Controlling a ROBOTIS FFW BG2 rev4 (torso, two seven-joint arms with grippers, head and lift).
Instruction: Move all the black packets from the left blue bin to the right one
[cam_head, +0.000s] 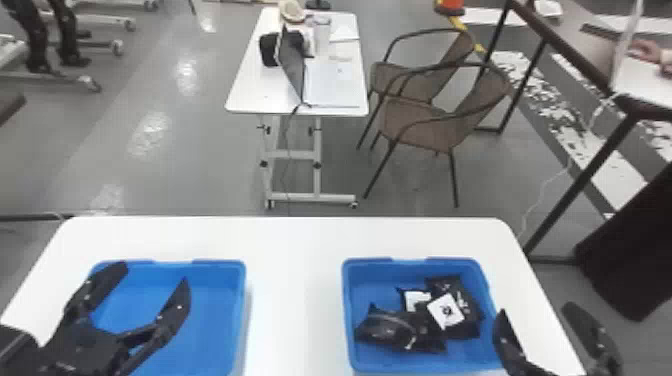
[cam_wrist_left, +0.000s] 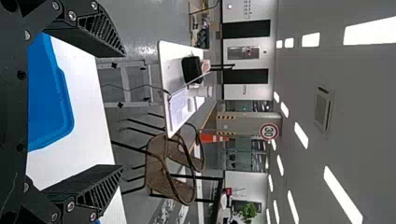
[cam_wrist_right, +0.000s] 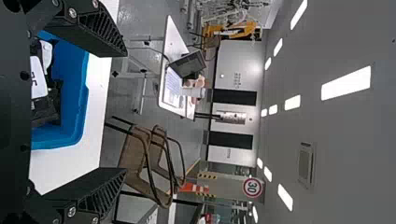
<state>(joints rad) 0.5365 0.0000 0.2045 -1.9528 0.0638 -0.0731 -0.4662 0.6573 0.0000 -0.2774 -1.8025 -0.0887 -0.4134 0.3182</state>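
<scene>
Above the left blue bin (cam_head: 220, 320) my left gripper (cam_head: 156, 271) stands open, its fingers wide apart with nothing between them; bare blue floor shows in that bin. In the left wrist view the left gripper (cam_wrist_left: 122, 112) is likewise spread, with part of a blue bin (cam_wrist_left: 49, 98) beyond it. The right blue bin (cam_head: 417, 265) holds several black packets (cam_head: 400, 332), some overlapping, two with white labels. My right gripper (cam_head: 535, 307) is open at that bin's right side, holding nothing. In the right wrist view the right gripper (cam_wrist_right: 125, 112) is parted, and packets (cam_wrist_right: 46, 109) lie in the bin (cam_wrist_right: 74, 102).
Both bins stand on a white table (cam_head: 295, 250), with a strip of tabletop between them. Farther off are a small white table (cam_head: 330, 95) with a laptop and brown chairs (cam_head: 425, 120). A dark-framed table (cam_head: 575, 55) stands at the far right.
</scene>
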